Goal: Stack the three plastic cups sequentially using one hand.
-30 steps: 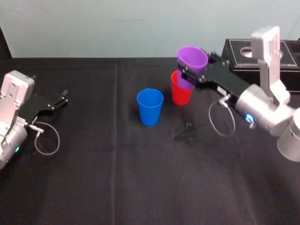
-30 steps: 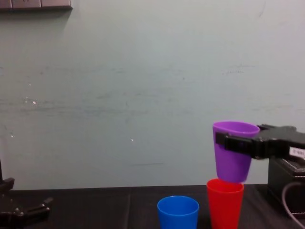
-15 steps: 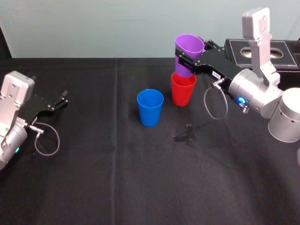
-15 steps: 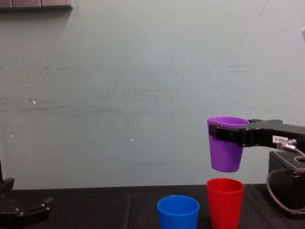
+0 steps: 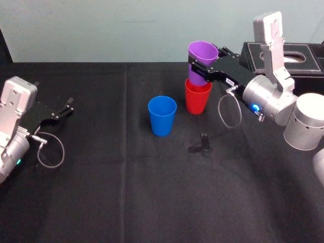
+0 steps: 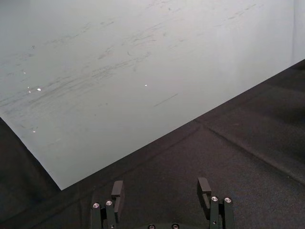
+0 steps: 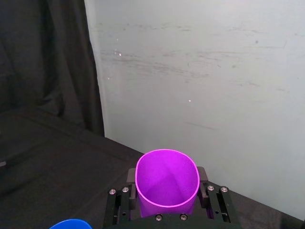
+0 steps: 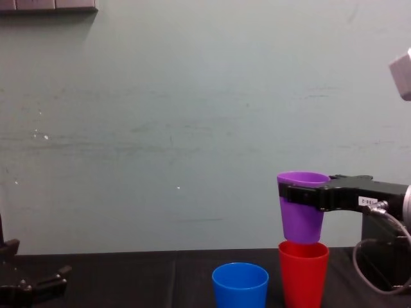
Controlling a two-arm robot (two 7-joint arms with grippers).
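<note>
My right gripper (image 5: 201, 71) is shut on the purple cup (image 5: 203, 53), its fingers (image 7: 130, 178) pressed against both sides just under the rim. The cup hangs upright over the red cup (image 8: 303, 273), its base at about the red cup's rim. The red cup (image 5: 196, 100) stands on the black table, right of centre. The blue cup (image 5: 162, 116) stands upright alone to its left, and its rim (image 7: 70, 223) shows in the right wrist view. My left gripper (image 5: 65, 108) rests open at the table's left side, nothing between its fingers (image 6: 116, 190).
A black box (image 5: 286, 54) sits at the back right, behind my right arm. A small black object (image 5: 201, 144) lies on the black tablecloth (image 5: 126, 192) in front of the red cup. A pale wall runs behind the table.
My right gripper lifted the purple cup, shifted it a little left, then lowered it, so its base now sits at the red cup's rim. The left arm has not moved.
</note>
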